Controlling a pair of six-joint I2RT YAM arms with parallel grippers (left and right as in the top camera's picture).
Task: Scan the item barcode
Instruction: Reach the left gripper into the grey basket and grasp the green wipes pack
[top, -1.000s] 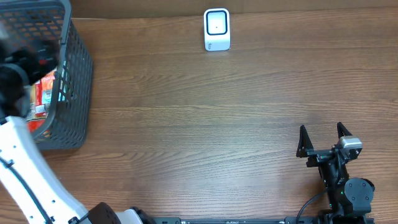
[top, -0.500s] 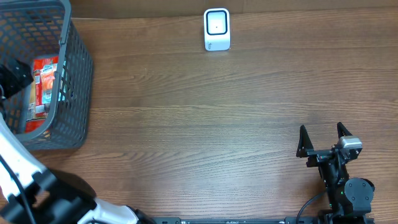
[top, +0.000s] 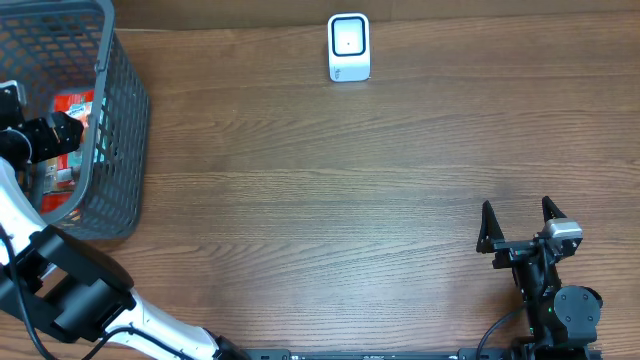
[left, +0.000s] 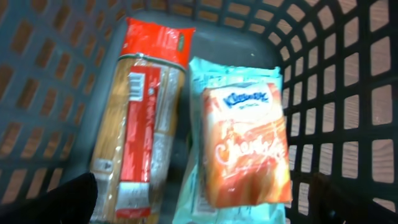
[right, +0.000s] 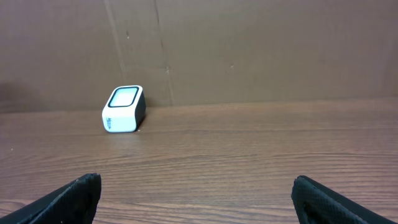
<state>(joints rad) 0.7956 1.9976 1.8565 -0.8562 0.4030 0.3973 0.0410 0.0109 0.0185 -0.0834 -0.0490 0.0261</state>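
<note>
orange glossy packet (left: 245, 149), white lettering

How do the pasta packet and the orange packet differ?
The pasta packet is long, narrow, red and partly clear; the orange packet is shorter, wider and opaque. The pasta packet lies on the basket floor; the orange packet lies on a light blue packet. Both lie flat.

Orange soft tissue pack (left: 245, 146) covers most of a pale blue plastic packet (left: 233, 71); the long red-labelled spaghetti packet (left: 140, 124) is cut off at six o'clock, print blurred.
</note>
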